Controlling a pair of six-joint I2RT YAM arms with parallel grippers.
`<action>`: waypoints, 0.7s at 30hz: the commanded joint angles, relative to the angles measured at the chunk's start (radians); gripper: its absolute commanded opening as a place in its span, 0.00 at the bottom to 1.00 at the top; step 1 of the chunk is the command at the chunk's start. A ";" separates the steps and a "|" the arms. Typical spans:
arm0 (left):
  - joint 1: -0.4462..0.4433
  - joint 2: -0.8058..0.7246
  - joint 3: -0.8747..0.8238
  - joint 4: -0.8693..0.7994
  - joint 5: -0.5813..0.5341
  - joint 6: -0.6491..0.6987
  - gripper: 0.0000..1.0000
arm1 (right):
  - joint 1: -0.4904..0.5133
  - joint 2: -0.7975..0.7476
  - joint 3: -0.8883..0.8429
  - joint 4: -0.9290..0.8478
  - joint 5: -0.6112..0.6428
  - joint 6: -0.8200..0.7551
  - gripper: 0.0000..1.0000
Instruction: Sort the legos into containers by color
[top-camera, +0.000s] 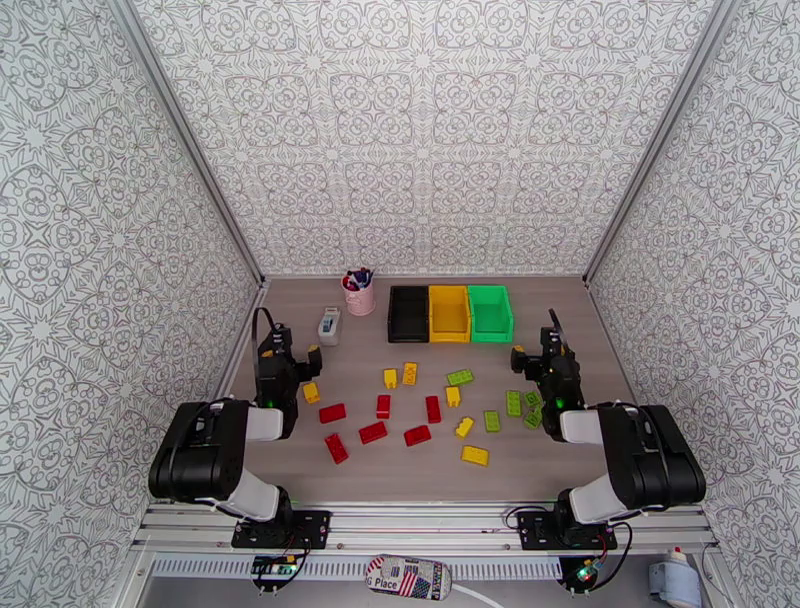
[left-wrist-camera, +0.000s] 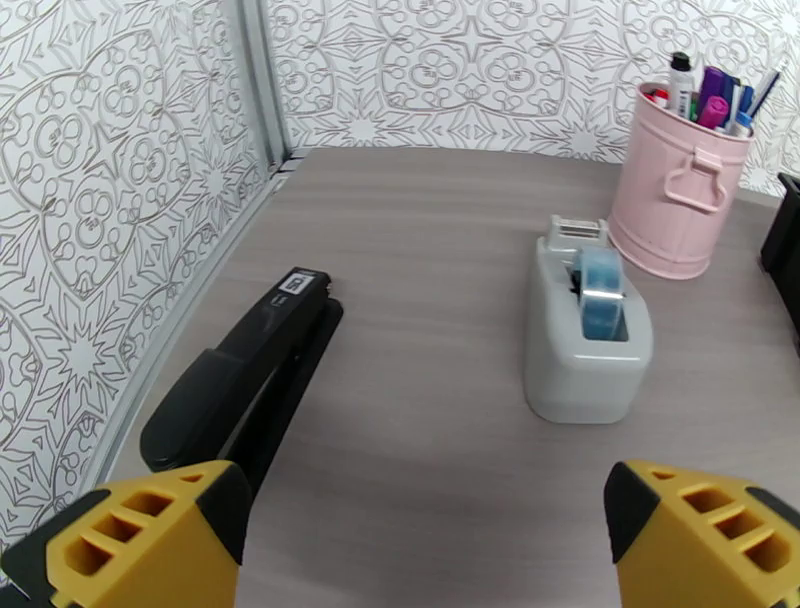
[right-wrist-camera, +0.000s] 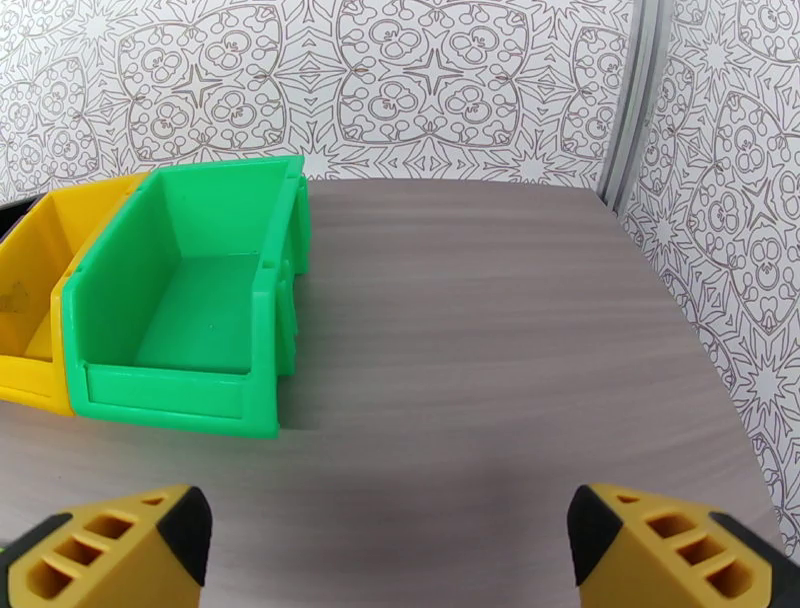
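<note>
Legos (top-camera: 417, 435) are lying scattered across the middle of the table (top-camera: 560, 480) in the top view, all on the wood. The red legos (top-camera: 372, 432) are sitting toward the left, the yellow legos (top-camera: 464, 427) are spreading through the centre, and the green legos (top-camera: 513, 402) are clustering toward the right. Behind them the black bin (top-camera: 408, 314), yellow bin (top-camera: 449, 313) and green bin (top-camera: 490, 312) are standing in a touching row. A pink pail (top-camera: 359, 296) of pens and a tape dispenser (top-camera: 329, 325) are sitting left of that row. The left gripper (top-camera: 291, 352) is hovering at the table's left side with its jaws spread and gripping nothing, one yellow brick lying just beside it. The right gripper (top-camera: 540, 352) is hovering at the right side, equally spread and empty, near the green legos.

In the left wrist view, the yellow fingers (left-wrist-camera: 140, 540) are standing wide apart over bare wood. Ahead, a black stapler (left-wrist-camera: 250, 370) is lying along the left wall, and the tape dispenser is sitting near the pink pail.

In the right wrist view, the fingertips are likewise standing wide apart. The green bin is sitting ahead on the left, empty, touching the yellow bin.
</note>
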 joint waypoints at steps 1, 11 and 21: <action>-0.004 -0.011 0.015 0.000 0.031 0.027 0.99 | -0.006 -0.004 0.019 -0.007 -0.008 -0.007 0.99; 0.019 -0.011 0.027 -0.024 0.080 0.016 0.99 | -0.006 -0.005 0.021 -0.006 -0.009 -0.007 0.99; 0.020 -0.012 0.027 -0.024 0.082 0.015 1.00 | -0.006 -0.004 0.019 -0.006 -0.008 -0.007 0.99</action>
